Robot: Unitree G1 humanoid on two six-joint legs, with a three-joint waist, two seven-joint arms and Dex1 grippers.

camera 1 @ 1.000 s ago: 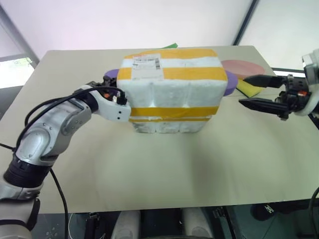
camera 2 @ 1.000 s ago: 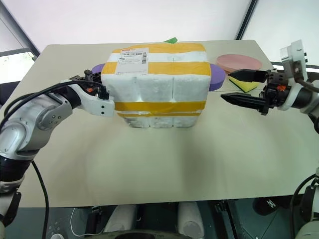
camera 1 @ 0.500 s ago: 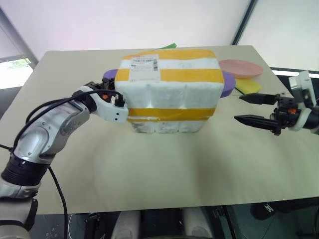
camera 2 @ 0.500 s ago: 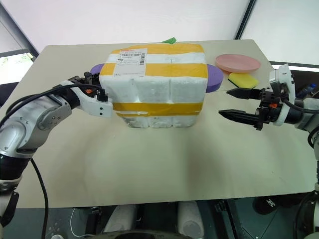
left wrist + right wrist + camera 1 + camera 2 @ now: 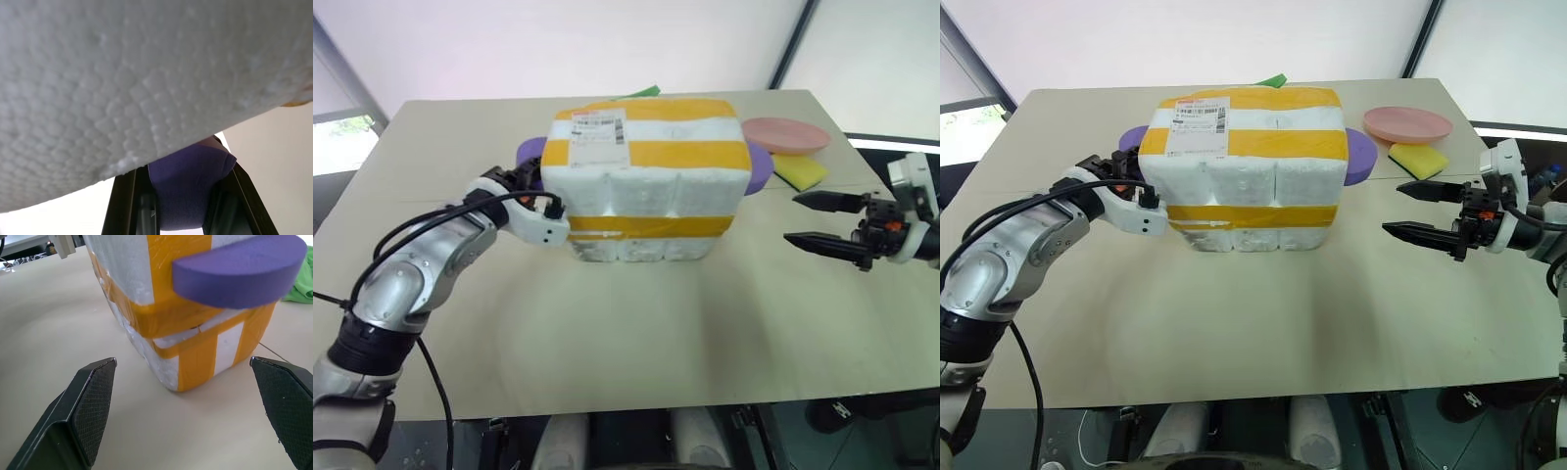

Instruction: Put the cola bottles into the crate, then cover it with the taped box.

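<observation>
Right eye view: my spread right tool point(image 5: 1422, 210) has sunk clear of the big white foam box with yellow tape bands point(image 5: 1244, 166), now covering the low crate point(image 5: 1252, 238), while my pressed-together left tool point(image 5: 1126, 162) pinches a purple foam handle point(image 5: 188, 183).

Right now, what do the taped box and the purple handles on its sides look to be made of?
The taped box looks like expanded white foam: a matte, beaded, pebbly surface, wrapped in glossy yellow plastic-looking tape. The purple handle looks like dense, smooth matte foam, a thick half-disc with clean-cut edges, though hard plastic cannot be ruled out.
</observation>
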